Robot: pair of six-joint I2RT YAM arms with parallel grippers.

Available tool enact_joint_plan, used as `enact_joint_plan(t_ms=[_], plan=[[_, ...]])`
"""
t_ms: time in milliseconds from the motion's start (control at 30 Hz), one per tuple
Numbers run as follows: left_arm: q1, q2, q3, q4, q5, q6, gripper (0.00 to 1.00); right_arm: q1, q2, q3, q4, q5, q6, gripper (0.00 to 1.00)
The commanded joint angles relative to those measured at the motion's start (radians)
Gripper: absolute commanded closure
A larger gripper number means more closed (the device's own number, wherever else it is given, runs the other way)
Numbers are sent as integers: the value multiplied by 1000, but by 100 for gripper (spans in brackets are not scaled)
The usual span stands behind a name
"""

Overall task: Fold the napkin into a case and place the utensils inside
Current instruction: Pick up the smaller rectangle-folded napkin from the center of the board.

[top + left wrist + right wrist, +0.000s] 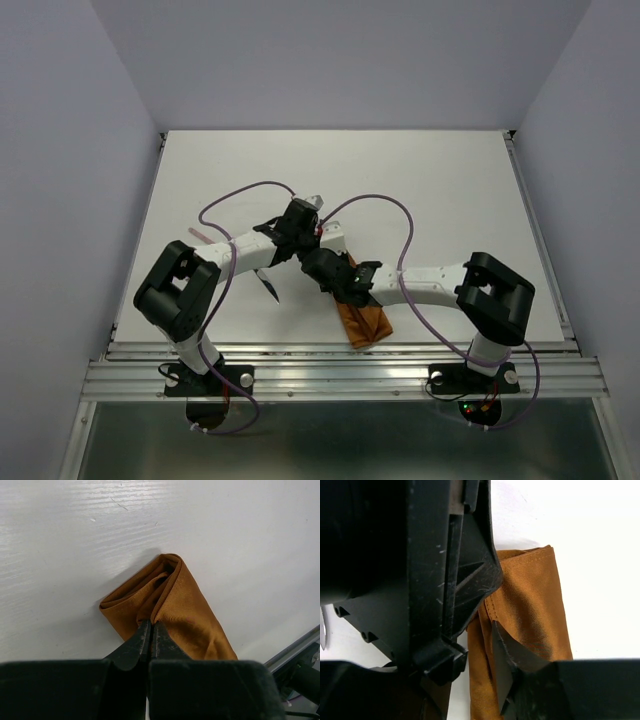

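Evidently our left claw [151, 630] is clenched on an edge of the case [185, 605]. Our right claw [315, 262] straddles its cloth; we cannot tell its grip. One utensil [270, 287] lies outside, left.

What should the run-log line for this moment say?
napkin: folded narrow | left fingers: shut on its edge | right fingers: apart, over napkin | utensil: on table, outside

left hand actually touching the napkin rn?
Touching. Left wrist view: the left hand has its jaws shut on a fold of the napkin, and the cloth runs right into the tips with no gap.
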State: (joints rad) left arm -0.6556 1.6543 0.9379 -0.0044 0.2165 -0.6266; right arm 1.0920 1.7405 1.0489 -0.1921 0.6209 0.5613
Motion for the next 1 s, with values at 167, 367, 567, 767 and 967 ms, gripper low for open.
enact_joint_plan(t_ms=[167,367,567,767,967], plan=[[-26,-13,-4,-6,92,1,100,-18,51,-18,92,161,3,66],[-24,7,-1,-22,106,5,100,-18,-128,-235,355,76,-36,61],[-15,18,10,-60,106,-25,100,-27,-282,-406,525,5,-109,53],[-10,21,42,-109,116,-106,100,-27,-256,-395,537,-3,-193,52],[-10,27,68,-121,119,-122,100,-27,-236,-377,554,-58,-202,52]])
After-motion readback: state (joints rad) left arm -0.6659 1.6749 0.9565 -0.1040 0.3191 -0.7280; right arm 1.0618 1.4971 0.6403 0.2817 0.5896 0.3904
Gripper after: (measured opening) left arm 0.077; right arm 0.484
